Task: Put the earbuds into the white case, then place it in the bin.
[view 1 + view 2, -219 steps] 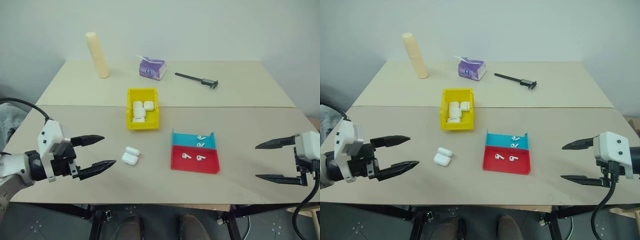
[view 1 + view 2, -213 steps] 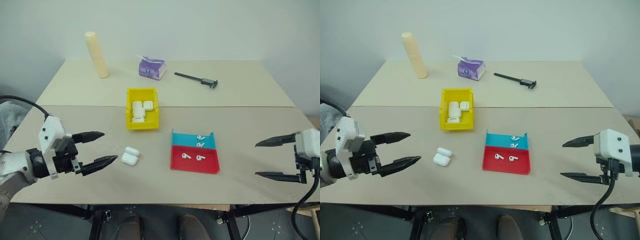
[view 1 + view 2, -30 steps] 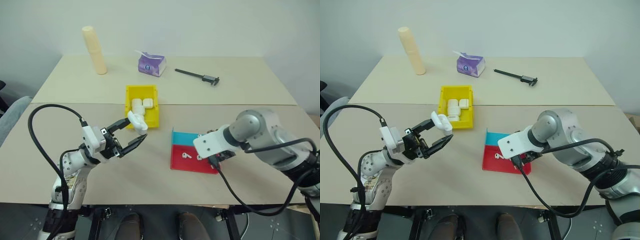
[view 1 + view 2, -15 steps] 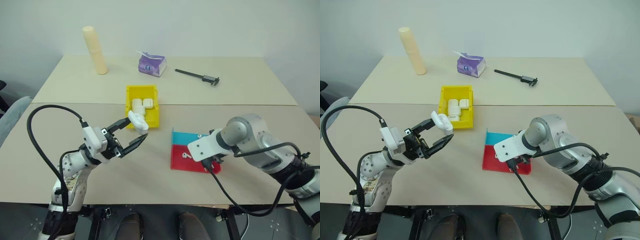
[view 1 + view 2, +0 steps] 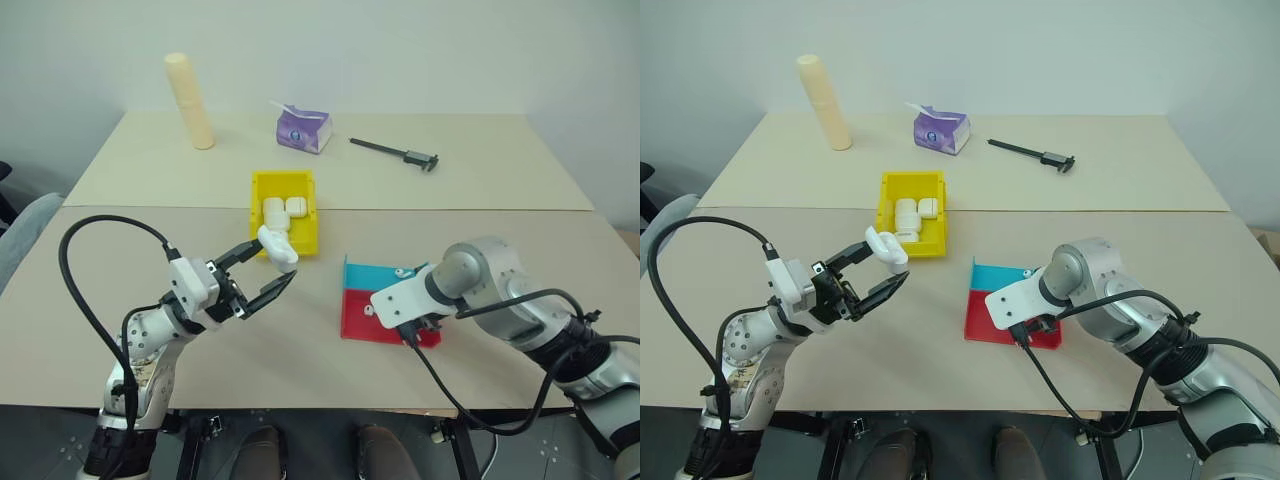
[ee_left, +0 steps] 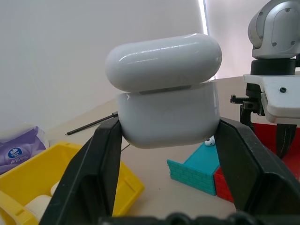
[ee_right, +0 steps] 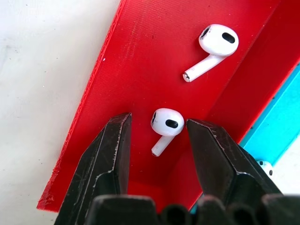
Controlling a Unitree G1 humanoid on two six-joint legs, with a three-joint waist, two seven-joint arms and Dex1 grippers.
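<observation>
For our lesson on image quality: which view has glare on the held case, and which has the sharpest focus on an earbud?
Left wrist view: a bright window glares behind the white case, leaving streak highlights on its lid. Right wrist view: the earbud between the open right gripper fingers is crisp, casting soft shadow on the red tray.

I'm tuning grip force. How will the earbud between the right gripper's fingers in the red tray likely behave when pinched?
The earbud is tiny, glossy and rounded, so it will probably be slippery and may squirt out of the right gripper. It looks very light, so a nudge could skid it across the red tray. Its thin stem might pivot.
</observation>
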